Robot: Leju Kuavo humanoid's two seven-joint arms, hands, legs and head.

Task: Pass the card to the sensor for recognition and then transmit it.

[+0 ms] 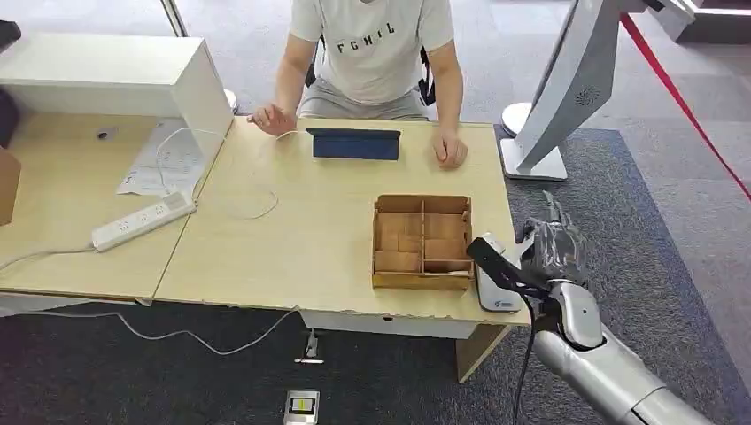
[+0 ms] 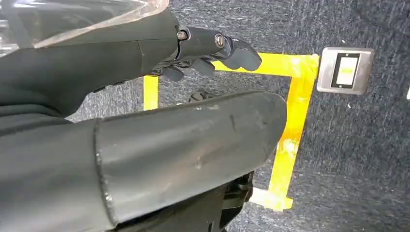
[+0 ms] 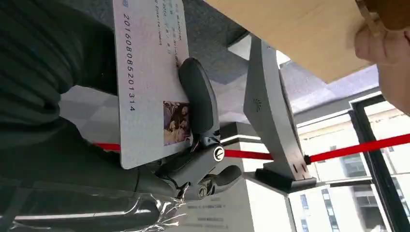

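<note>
Right hand [image 3: 193,159] pinches the card [image 3: 150,77] beside the table's [image 1: 292,239] right front corner, partly hiding the sensor [image 1: 496,288]; left hand [image 2: 203,53] fingers curl, holding nothing.

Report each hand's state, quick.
Left hand: fingers curled in, holding nothing.
Right hand: holds the card, a finger pressed across its face.

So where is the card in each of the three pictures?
Head view: I cannot make out the card; the right hand that holds it hangs past the table's right end, by the white sensor.
Left wrist view: not in it.
Right wrist view: the card stands big near the middle, pinched by the right hand.
Shared landmark: the red strap, also behind the card.
</note>
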